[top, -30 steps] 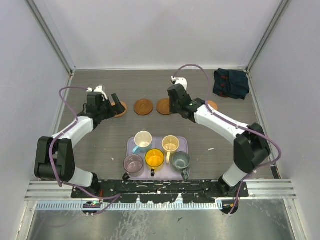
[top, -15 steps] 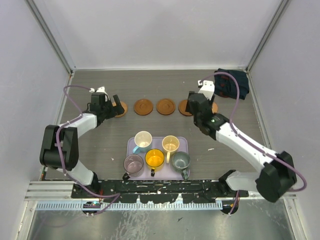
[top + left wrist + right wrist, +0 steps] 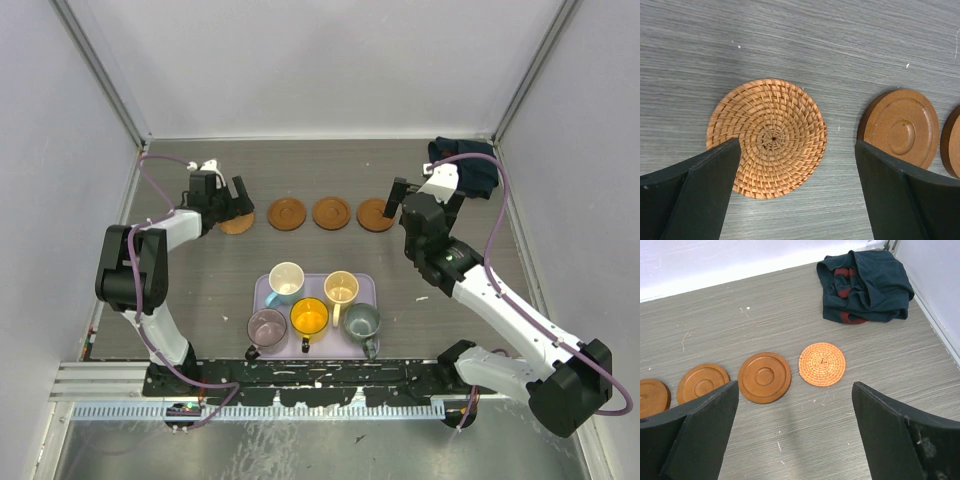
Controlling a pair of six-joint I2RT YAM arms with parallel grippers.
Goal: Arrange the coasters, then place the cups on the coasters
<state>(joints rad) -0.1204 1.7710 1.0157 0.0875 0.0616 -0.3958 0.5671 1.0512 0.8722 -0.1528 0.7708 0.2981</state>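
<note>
Five coasters lie in a row at the back. A woven coaster (image 3: pixel 767 135) at the left end sits under my open left gripper (image 3: pixel 797 150) (image 3: pixel 231 194), untouched. Three wooden coasters (image 3: pixel 288 212) (image 3: pixel 331 212) (image 3: pixel 376 214) follow. A second woven coaster (image 3: pixel 822 364) lies right of them, beyond my open, empty right gripper (image 3: pixel 795 387) (image 3: pixel 428 196), which hovers above the table. The cups stand on a lavender tray (image 3: pixel 371 286): white-blue (image 3: pixel 286 278), cream (image 3: pixel 341 287), purple (image 3: pixel 267 326), orange (image 3: pixel 309 316) and grey-green (image 3: pixel 361 321).
A crumpled dark cloth with red stripes (image 3: pixel 465 165) (image 3: pixel 865 285) lies in the back right corner. White walls enclose the table on three sides. The arm bases stand at the near edge in front of the tray.
My right gripper has opened and swung right from the middle of the row, leaving a wooden coaster beside the others. My left arm has shifted slightly back over the left woven coaster.
</note>
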